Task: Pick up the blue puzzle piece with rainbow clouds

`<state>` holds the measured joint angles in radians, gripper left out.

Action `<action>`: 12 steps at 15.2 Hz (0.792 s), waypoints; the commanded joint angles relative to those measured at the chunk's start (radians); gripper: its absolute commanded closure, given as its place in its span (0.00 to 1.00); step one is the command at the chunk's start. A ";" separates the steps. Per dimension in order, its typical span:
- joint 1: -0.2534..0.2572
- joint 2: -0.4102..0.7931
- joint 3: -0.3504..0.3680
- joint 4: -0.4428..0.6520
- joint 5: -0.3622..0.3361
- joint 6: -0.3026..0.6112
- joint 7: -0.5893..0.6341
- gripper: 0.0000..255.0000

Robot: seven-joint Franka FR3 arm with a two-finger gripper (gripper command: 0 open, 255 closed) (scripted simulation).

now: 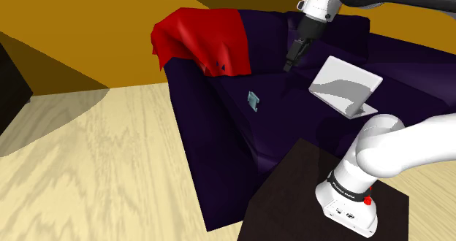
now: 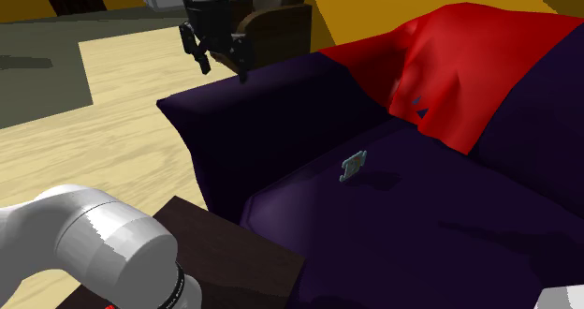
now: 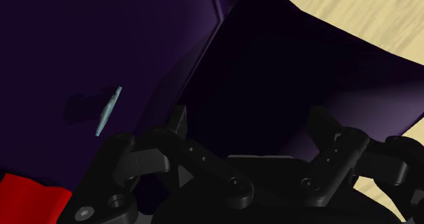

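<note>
A small pale blue puzzle piece (image 1: pixel 253 100) (image 2: pixel 352 166) lies on the seat cushion of a dark purple sofa (image 1: pixel 219 159) (image 2: pixel 393 232), not far from the sofa's arm. In the wrist view the puzzle piece (image 3: pixel 108 111) appears edge-on as a thin sliver, off to one side of the fingers. My black gripper (image 1: pixel 292 57) (image 2: pixel 223 68) (image 3: pixel 250 124) hangs above the sofa, well clear of the piece and nearer the backrest. Its fingers stand apart with nothing between them.
A red blanket (image 1: pixel 201 39) (image 2: pixel 468 64) drapes over the sofa's back and arm beside the piece. A white open laptop-like object (image 1: pixel 343 86) lies on the seat closer to my dark stand (image 1: pixel 292 196). A brown armchair (image 2: pixel 281 22) stands on the wooden floor (image 1: pixel 95 166).
</note>
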<state>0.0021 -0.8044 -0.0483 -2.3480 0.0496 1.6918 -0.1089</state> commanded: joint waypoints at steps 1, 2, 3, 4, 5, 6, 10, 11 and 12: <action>0.000 0.000 0.000 0.000 0.000 0.000 0.000 0.00; -0.007 0.020 -0.005 -0.012 -0.003 0.032 0.002 0.00; -0.013 0.042 -0.010 -0.022 -0.007 0.063 0.004 0.00; -0.019 0.064 -0.016 -0.031 -0.010 0.094 0.006 0.00; -0.026 0.088 -0.021 -0.039 -0.012 0.126 0.008 0.00; -0.032 0.112 -0.027 -0.046 -0.015 0.157 0.010 0.00; -0.056 0.220 -0.050 -0.062 -0.022 0.279 0.018 0.00; -0.061 0.249 -0.056 -0.062 -0.023 0.309 0.020 0.00; -0.066 0.278 -0.062 -0.062 -0.024 0.338 0.022 0.00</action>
<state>-0.0574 -0.5527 -0.1020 -2.4090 0.0279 2.0001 -0.0866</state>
